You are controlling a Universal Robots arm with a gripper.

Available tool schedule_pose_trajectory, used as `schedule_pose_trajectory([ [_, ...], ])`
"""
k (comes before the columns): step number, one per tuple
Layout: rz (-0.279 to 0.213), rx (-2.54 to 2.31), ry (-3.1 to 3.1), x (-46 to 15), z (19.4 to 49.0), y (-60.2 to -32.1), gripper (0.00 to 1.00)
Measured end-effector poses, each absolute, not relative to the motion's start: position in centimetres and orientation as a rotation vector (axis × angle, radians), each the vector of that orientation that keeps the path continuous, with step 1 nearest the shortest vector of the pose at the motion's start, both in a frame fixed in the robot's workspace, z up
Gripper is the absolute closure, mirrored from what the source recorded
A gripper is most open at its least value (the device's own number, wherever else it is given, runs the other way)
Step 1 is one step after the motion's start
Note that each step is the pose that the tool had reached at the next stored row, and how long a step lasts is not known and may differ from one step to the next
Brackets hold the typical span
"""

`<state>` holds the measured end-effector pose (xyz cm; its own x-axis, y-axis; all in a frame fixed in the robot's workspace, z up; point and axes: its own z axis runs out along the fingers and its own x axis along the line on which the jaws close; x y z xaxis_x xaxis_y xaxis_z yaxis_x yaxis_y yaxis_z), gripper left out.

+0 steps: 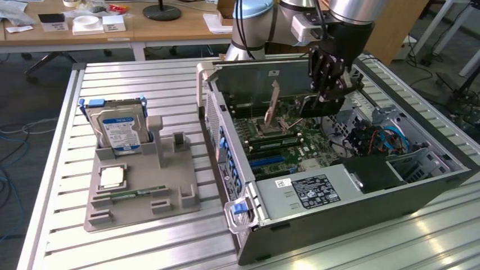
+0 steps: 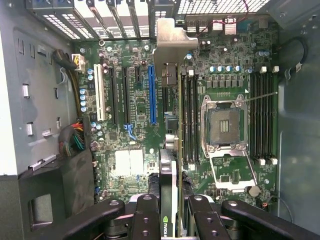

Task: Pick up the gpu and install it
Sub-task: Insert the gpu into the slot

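A robot arm reaches into an open computer case (image 1: 322,208) lying on its side on a slatted metal desk (image 1: 150,79). The pick-up looks done, and the install step is in hand.

The gripper (image 1: 327,98) hangs above the motherboard (image 2: 130,140). Its jaws are clamped on the gpu (image 2: 167,170), one pressing each flat face.

In the wrist view the card is seen edge-on. It runs out from between the jaws toward the slotted rear wall of the case, with its metal bracket (image 2: 172,42) at the far end. It appears to be held above the board, not seated.

The card's edge lies just beside the long blue slot (image 2: 151,95), on the side nearer the memory slots (image 2: 189,120), and roughly parallel to it. The empty processor socket (image 2: 225,125) is further over on that side.

As a judgement, seating the card calls for its lower edge to sit squarely over its slot. The bracket must meet a rear opening, and the push must be straight and even.

On the exterior view's left, a hard drive (image 1: 116,126) stands upright in a grey holder (image 1: 143,191), well apart from the case.
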<state>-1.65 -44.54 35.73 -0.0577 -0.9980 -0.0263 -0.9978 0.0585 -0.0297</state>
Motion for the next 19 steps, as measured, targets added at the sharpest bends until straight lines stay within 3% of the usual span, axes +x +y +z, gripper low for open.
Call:
schedule_pose_trajectory([
  [19, -0.006, -2.129, 2.257, -1.69, 35.04, -44.54, 0.73],
])
